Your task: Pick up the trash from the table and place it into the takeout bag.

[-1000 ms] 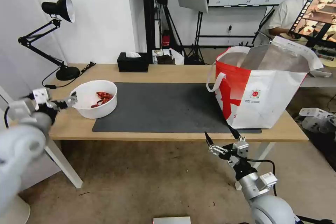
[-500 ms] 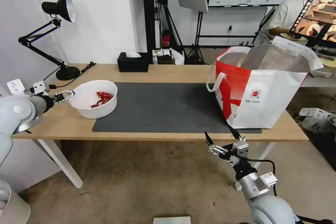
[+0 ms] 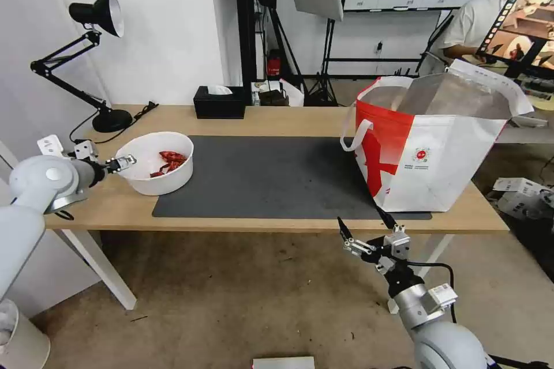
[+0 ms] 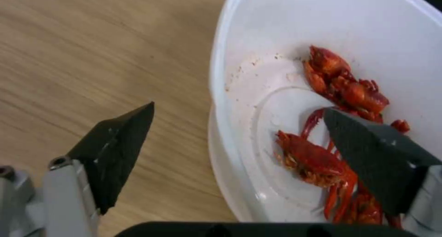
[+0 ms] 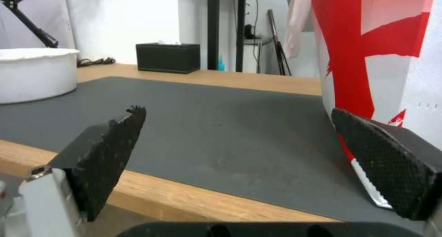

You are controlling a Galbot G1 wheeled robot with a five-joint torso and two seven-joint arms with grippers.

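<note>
Silver-grey rounded arm [image 3: 40, 181] segments, white tagged wrist blocks, black cable; black textured wedge fingertips [image 5: 106, 154] on grey screwed mounts.

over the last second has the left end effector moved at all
Yes. The left end effector, open, has moved toward the white bowl; its fingers now straddle the bowl's near rim, judged against the desk lamp.

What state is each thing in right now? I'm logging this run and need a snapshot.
White bowl: upright on the table, red scraps inside, its rim between the open fingers.
Left gripper: open, astride the bowl's rim.
Right gripper: open, low before the table's front edge.
Takeout bag: standing upright, mouth open.
Tissue box: tissue poking out.
Desk lamp: unlit as far as can be seen.
</note>
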